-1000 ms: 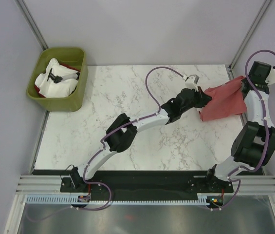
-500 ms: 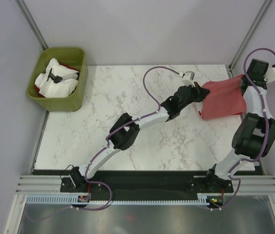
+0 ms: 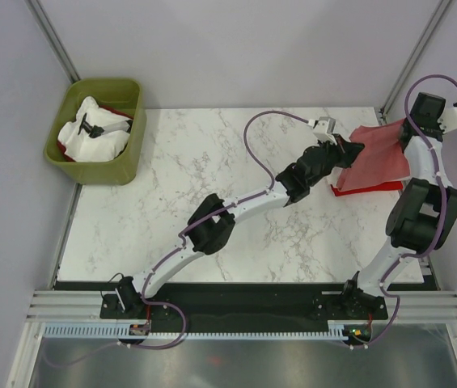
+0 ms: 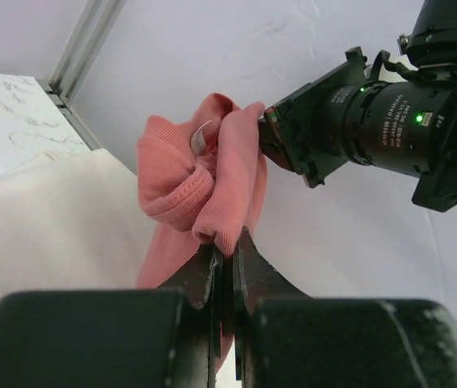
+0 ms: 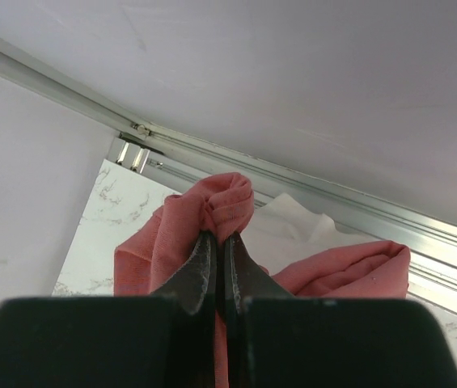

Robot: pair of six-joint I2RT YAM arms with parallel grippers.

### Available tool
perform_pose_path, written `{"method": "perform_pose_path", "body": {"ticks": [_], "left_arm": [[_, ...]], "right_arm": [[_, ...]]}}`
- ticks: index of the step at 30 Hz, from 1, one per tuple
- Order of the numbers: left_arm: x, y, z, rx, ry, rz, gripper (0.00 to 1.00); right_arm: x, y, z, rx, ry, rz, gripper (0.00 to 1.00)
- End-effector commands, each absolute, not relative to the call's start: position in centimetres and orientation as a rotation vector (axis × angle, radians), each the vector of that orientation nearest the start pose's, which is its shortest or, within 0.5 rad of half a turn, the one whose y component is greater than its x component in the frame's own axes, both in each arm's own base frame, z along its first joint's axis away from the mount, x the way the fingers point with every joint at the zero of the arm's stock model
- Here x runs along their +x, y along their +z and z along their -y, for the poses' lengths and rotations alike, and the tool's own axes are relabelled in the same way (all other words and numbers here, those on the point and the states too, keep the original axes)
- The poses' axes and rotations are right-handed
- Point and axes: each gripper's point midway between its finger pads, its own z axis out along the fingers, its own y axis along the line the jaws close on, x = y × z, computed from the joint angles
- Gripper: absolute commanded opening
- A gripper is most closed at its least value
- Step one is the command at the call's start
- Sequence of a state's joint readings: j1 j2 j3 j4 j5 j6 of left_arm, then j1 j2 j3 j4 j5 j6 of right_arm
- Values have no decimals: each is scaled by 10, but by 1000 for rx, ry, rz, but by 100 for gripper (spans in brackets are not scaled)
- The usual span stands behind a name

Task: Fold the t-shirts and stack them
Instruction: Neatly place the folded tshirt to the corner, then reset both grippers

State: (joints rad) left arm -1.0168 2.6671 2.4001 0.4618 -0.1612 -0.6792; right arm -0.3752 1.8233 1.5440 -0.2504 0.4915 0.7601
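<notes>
1. The left fingers [image 4: 214, 267] are pressed tight on a rolled fold of the salmon-red t-shirt [image 4: 228, 162], close by its white neck tag [image 4: 200, 137]
2. The right fingers [image 5: 205, 259] are likewise clamped on a bunched bit of the same cloth, which spills out on both sides of them
3. Between the two grips the shirt hangs lifted at about 2 o'clock on the worktop [image 3: 212, 162], near the far right corner; its lower edge seems to hang over a folded white and red stack, though I cannot tell for sure
4. As held, its long axis runs along the stretched top edge from 9 towards 3 o'clock, tipped slightly towards 2; the collar end lies at the left fingers and the body drops towards 6 o'clock
5. At 10 o'clock, off the worktop's corner, a green bin [image 3: 90, 168] holds the cream-white t-shirt [image 3: 95, 141] and a sliver of the bright red t-shirt [image 3: 117, 111], both crumpled
6. By my reading the task is partway through: a folded stack is begun beneath the held shirt, so this one needs spreading flat and folding, then those in the bin
</notes>
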Motion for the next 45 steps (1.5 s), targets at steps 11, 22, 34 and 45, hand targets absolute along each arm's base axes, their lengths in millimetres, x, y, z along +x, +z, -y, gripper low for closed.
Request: {"method": "perform_pose_path", "body": {"ticks": [11,22,34,45], "left_arm": [[453,269,615,-126,-1253,-1322,2],[474,267,596,-221,-1232,-1256,2],[510,236,569,-286,-1155,-1211,2],[554,237,527,-367,-1138,-1186,94]], "right_arm": [[493,233,266,1334,-252,-1409,0],[508,213,267,1338,-227,-1413,0],[549,186,264,1299,-107,-1358,0],[590,160,250,1216,-51,-1421,64]]}}
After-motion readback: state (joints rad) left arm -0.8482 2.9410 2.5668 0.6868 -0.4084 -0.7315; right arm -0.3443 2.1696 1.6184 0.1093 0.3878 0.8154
